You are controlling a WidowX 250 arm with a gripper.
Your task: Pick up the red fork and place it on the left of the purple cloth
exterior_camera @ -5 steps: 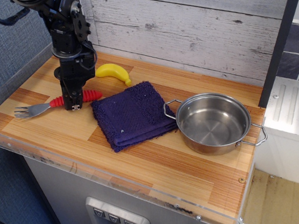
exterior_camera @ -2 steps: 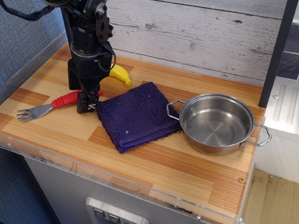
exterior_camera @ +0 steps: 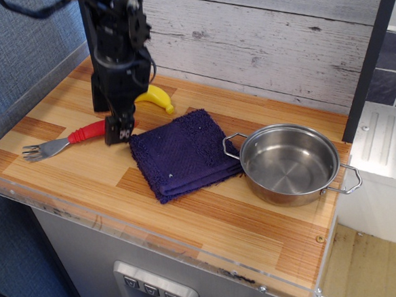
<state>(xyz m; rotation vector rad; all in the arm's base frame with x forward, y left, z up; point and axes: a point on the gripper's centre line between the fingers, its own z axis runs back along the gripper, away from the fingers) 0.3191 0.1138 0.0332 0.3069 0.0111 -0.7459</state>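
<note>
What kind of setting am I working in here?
Likely a toy kitchen mock-up: a wooden countertop against a whitewashed plank wall, with a steel pot, purple cloth and red fork.

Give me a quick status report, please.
Gripper at the red fork handle end, jaws unclear. Fork lies left of purple cloth. Nothing blocking.

Behind my jaws, a whitewashed plank wall (exterior_camera: 258,42); below them, a striped wooden countertop (exterior_camera: 210,222) with a clear edge; to their left, blue fabric panelling (exterior_camera: 21,45); evenly lit.
</note>
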